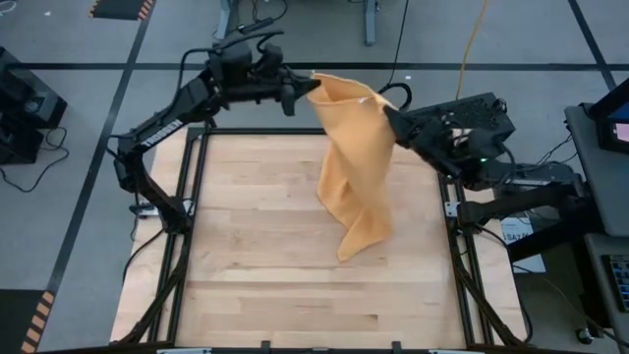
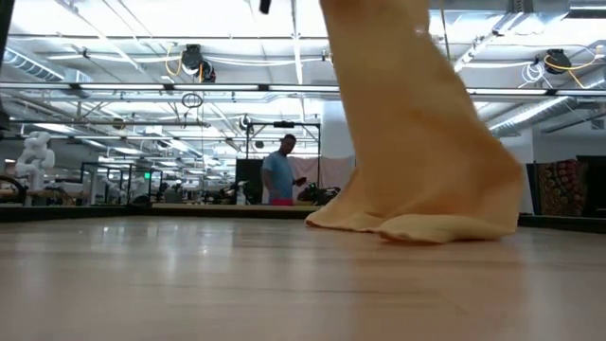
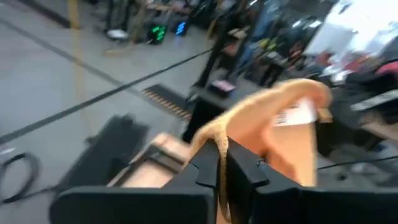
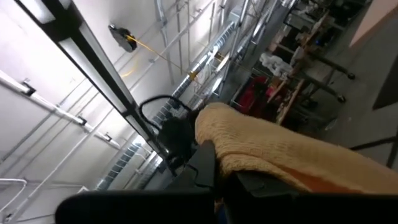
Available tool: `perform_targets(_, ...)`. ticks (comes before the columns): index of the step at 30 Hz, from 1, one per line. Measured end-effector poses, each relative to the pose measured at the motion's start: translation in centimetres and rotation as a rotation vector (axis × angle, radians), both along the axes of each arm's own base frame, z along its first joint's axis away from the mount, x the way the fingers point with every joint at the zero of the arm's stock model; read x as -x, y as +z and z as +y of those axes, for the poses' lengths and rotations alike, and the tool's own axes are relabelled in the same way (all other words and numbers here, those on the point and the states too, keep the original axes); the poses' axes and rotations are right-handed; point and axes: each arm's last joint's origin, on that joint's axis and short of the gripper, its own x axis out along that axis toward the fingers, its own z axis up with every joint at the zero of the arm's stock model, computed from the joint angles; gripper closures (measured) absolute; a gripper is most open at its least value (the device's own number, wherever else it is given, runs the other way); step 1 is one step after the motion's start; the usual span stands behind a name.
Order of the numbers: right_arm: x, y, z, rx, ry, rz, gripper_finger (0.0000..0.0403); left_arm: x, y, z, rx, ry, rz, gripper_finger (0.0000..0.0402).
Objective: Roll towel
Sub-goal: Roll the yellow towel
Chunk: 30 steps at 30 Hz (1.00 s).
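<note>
Overhead, the towel (image 1: 351,162) hangs lifted above the far half of the wooden table (image 1: 246,275), stretched between both arms and twisting as it drops, its lowest folds resting on the boards near the table's middle, a little toward the right side. The left gripper (image 1: 303,94) is pinched on one upper corner of the cloth beyond the table's far edge; its wrist view shows the two dark fingers (image 3: 208,165) pressed together with the fabric between them and a white tag on the cloth just past them. The right gripper (image 1: 389,116) is clamped on the other upper corner, near the far right of the table, with the cloth draped over its fingers (image 4: 202,165) in its own view.

From table height, the bottom of the towel (image 2: 417,223) pools on the wood, and a person (image 2: 280,172) stands well behind in the room. A black metal frame (image 1: 193,187) runs along the table's left and right edges. The near half of the tabletop and the whole left side lie bare wood. Cables trail on the floor beside the left arm's base.
</note>
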Motion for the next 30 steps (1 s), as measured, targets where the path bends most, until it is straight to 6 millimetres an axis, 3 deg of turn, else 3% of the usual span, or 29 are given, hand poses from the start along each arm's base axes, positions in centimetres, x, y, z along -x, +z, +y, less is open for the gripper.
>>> perform_targets(7, -3.1, -2.1, -0.2, -0.083, 0.029, 0.05, 0.0403, 1.2, -1.6, 0.3, -0.033, -0.154, 0.182, 0.028)
perform_targets(13, -4.4, -3.0, -0.3, -0.18, 0.056, 0.024, 0.0403, 1.9, -2.3, 0.0, -0.044, -0.23, 0.261, 0.0201)
perform_targets(19, -4.5, -3.1, -0.3, -0.204, 0.05, 0.013, 0.0403, 2.8, -1.5, -1.0, -0.211, -0.281, 0.258, 0.0187)
perform_targets(23, -4.5, -3.2, -0.4, -0.212, 0.034, 0.009, 0.0403, 3.0, -1.4, -1.4, -0.22, -0.292, 0.265, 0.0187)
perform_targets(30, -4.5, -3.3, -0.4, -0.213, 0.034, 0.027, 0.0403, 1.0, -4.6, -1.7, -0.17, -0.38, 0.365, 0.0187)
